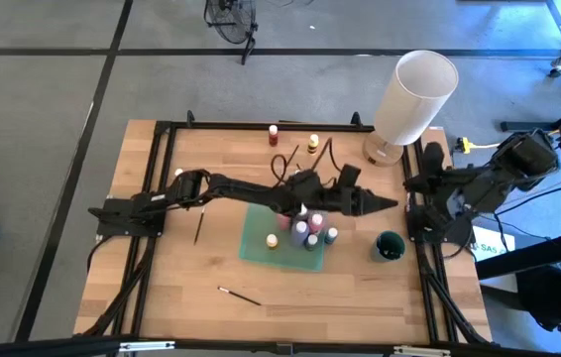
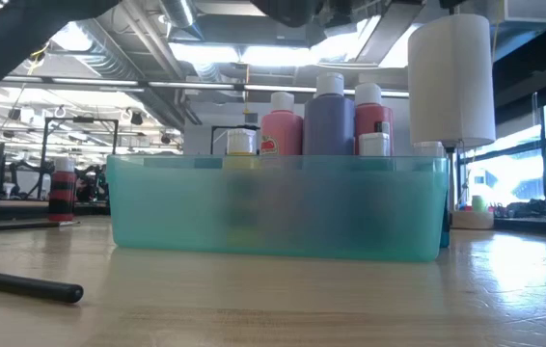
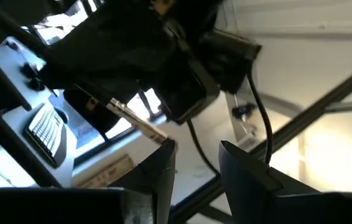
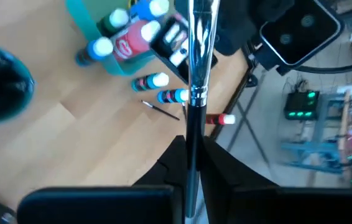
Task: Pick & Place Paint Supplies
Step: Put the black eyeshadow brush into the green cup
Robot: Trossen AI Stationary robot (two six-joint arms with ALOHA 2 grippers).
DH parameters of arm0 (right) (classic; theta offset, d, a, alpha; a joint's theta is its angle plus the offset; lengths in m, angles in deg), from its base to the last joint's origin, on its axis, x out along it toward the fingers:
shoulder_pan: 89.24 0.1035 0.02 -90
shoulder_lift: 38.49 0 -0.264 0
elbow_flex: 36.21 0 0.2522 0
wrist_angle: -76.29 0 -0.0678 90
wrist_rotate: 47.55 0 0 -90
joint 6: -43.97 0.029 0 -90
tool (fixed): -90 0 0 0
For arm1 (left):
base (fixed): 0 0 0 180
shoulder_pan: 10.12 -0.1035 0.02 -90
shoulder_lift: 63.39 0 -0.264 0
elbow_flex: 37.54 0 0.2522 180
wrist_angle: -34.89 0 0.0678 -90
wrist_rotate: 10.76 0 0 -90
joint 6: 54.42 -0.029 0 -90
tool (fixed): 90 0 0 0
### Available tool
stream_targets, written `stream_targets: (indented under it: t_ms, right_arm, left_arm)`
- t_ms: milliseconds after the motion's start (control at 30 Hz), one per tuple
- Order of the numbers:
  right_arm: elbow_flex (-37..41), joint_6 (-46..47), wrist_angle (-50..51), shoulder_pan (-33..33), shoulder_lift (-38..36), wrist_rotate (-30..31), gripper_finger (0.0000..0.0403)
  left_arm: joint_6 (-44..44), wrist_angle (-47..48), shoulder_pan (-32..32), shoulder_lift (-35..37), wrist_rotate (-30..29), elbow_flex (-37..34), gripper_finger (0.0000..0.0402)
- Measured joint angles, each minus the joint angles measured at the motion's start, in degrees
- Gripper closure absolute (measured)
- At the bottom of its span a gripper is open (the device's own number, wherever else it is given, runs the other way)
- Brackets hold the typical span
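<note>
My right gripper [image 4: 191, 144] at the table's right side [image 1: 415, 188] is shut on a thin brush [image 4: 194, 62] with a silver ferrule. My left gripper [image 1: 388, 203] reaches across the table above the green tray [image 1: 257, 236] and stands open [image 3: 194, 148]. The brush's ferrule end [image 3: 140, 123] shows just past one of its fingertips, and I cannot tell whether they touch. Several small paint bottles [image 1: 300, 230] stand upright in the tray [image 2: 278, 207]. Two more bottles [image 1: 273, 133] [image 1: 312, 143] stand near the far edge. Loose brushes [image 1: 199, 224] [image 1: 239, 296] lie flat on the wood. My right gripper pinches the brush's dark handle [image 4: 191, 127] between its two fingers, below the silver ferrule. The fingers slant down from the table's right side. The brush sticks straight out ahead of them, lifted clear of the table, its ferrule end toward my left gripper.
A tall white cylinder [image 1: 414, 97] stands at the far right corner. A dark teal cup [image 1: 390, 246] sits near the right edge, beside the tray. Black frame rails [image 1: 162, 178] run along the table's sides. Bare wood lies at the near left [image 1: 162, 288].
</note>
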Motion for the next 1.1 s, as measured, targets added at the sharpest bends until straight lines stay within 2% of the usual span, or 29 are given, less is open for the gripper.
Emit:
stream_targets:
  t_ms: [233,400,533,667,867,1000,1100]
  right_arm:
    - [0.0,15.2,-0.1,0.0,-3.7,-6.8,0.0379]
    - [0.0,26.9,-2.6,0.0,-4.8,-15.0,0.0379]
    - [0.0,32.7,-10.2,0.0,-5.2,-23.1,0.0379]
    - [0.0,33.5,-20.4,0.0,-5.0,-29.5,0.0379]
    - [0.0,35.1,-29.9,0.3,-5.0,-29.9,0.0379]
    - [0.0,38.9,-36.3,2.6,-5.3,-31.2,0.0379]
    - [0.0,42.8,-34.9,5.5,-5.7,-26.9,0.0379]
  left_arm:
    - [0.1,0.8,-4.5,0.8,10.6,0.0,0.0294]
    - [0.1,0.8,-8.4,1.2,16.6,0.0,0.0302]
    - [-2.9,1.3,-11.1,2.2,24.0,0.0,0.0308]
    - [-7.6,2.4,-13.3,3.8,31.6,0.0,0.0311]
    - [-17.0,8.7,-15.8,8.7,41.5,-0.1,0.0320]
    - [-27.6,19.8,-16.5,13.5,45.8,0.0,0.0329]
    - [-38.2,31.1,-16.8,18.1,45.7,0.0,0.0337]
